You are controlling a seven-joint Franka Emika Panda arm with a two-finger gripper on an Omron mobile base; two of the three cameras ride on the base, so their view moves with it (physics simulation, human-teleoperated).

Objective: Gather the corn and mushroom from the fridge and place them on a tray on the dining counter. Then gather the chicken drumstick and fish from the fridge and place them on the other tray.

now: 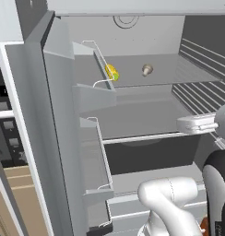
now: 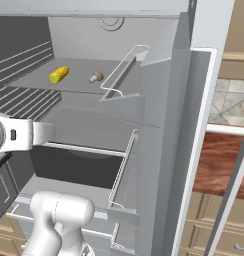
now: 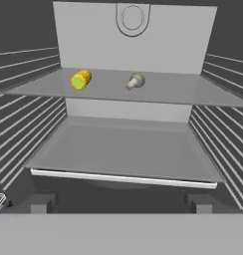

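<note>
The upper shelf (image 3: 158,92) of the open fridge is carrying two things. The corn (image 3: 81,79) is lying on its side toward the left part of this shelf, and the mushroom (image 3: 135,81) is sitting near the middle, well apart from the corn. Below it, the lower shelf (image 3: 123,149) is showing only its bare grey surface with a pale front edge.

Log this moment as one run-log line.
phase: approaching open fridge | gripper: open, holding nothing | corn: upper shelf, left of mushroom, apart | middle shelf: bare | picked: none yet
</note>
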